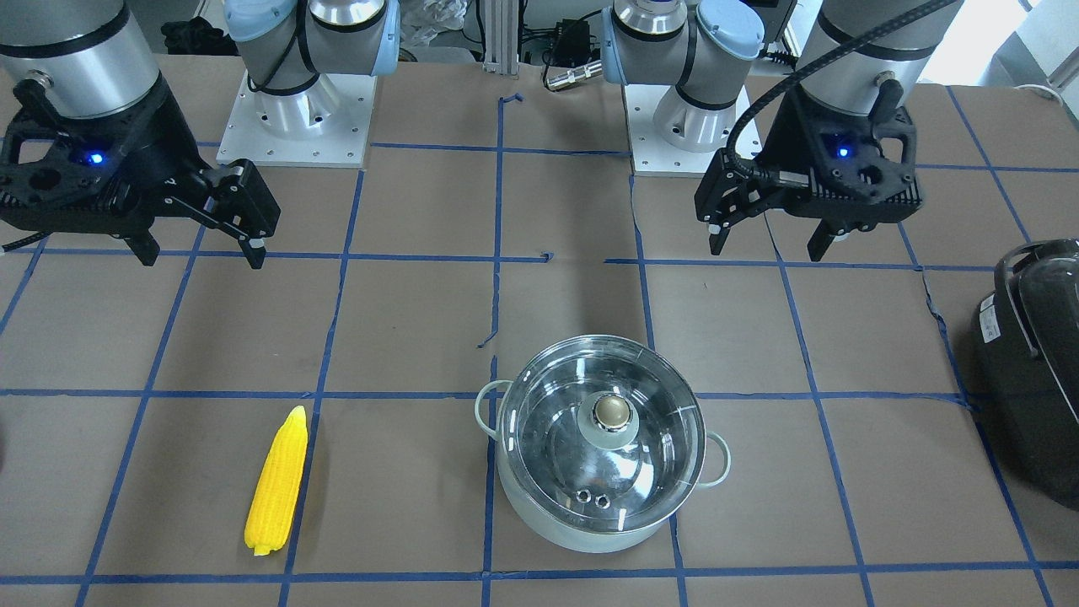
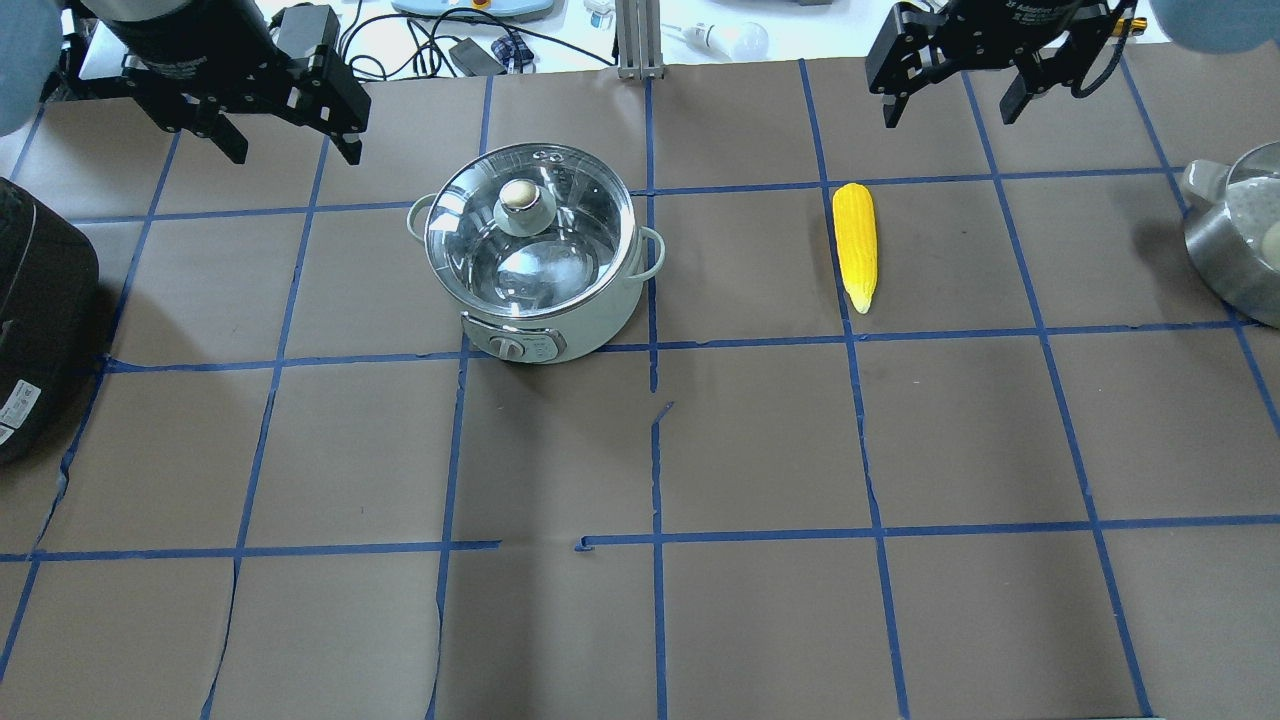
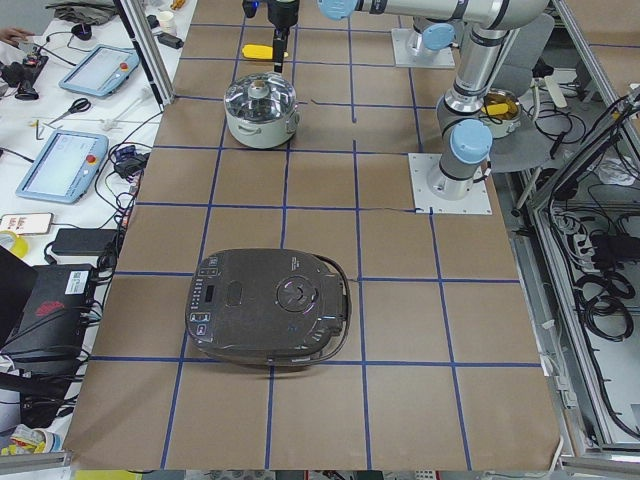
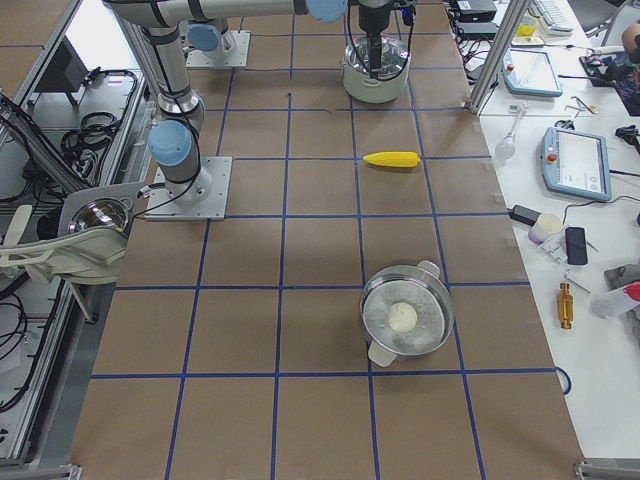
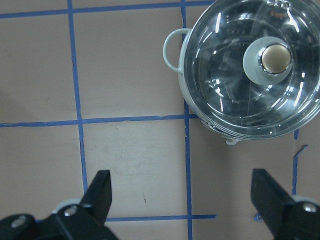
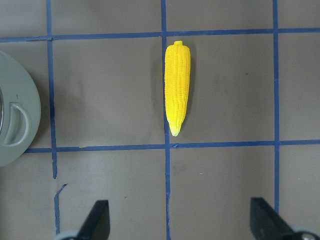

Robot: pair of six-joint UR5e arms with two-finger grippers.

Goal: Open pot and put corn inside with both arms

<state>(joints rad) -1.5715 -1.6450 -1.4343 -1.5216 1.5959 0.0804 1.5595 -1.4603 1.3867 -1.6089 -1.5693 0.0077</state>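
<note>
The pot [image 1: 582, 533] stands near the table's middle with its clear glass lid [image 1: 556, 438] on and a brass-coloured knob [image 1: 613, 411] on top. It also shows in the overhead view [image 2: 600, 322] and the left wrist view [image 5: 172, 50]. The yellow corn [image 1: 276, 480] lies flat on the paper to the pot's right side, as the overhead view [image 2: 856, 245] and the right wrist view [image 6: 177, 82] show. My left gripper [image 1: 769, 246] hangs open and empty above the table, behind the pot. My right gripper [image 1: 202, 255] hangs open and empty behind the corn.
A black appliance with a handle [image 1: 1033, 371] sits at the table's left end. A second steel pot [image 2: 1240, 240] with something pale inside stands at the right end. Blue tape lines grid the brown paper. Cables and tablets lie past the far edge.
</note>
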